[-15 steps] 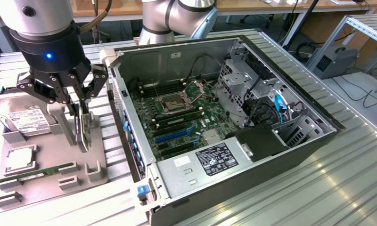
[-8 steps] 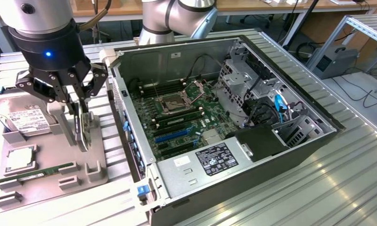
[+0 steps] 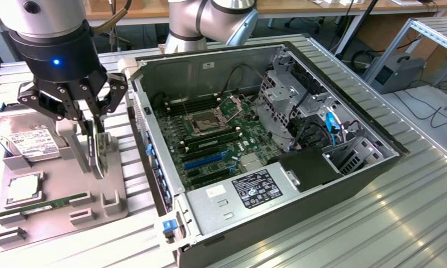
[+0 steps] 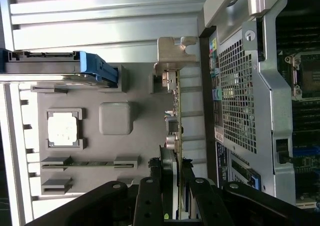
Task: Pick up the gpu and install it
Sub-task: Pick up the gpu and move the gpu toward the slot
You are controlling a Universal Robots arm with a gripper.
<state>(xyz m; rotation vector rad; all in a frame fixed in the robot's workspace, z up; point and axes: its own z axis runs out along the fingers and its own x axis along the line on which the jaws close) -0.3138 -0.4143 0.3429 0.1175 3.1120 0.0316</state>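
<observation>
Clamps the fingers of the gripper on the gpu, a slim dark card with silvery end bracket, upright in the air above the gray tray. That tray holds a drive, a chip, a memory stick. Stands beside the open case, motherboard inside.

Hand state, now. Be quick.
The hand is closed on the gpu, one finger against each face; the gpu hangs clear of the gray holder.
</observation>
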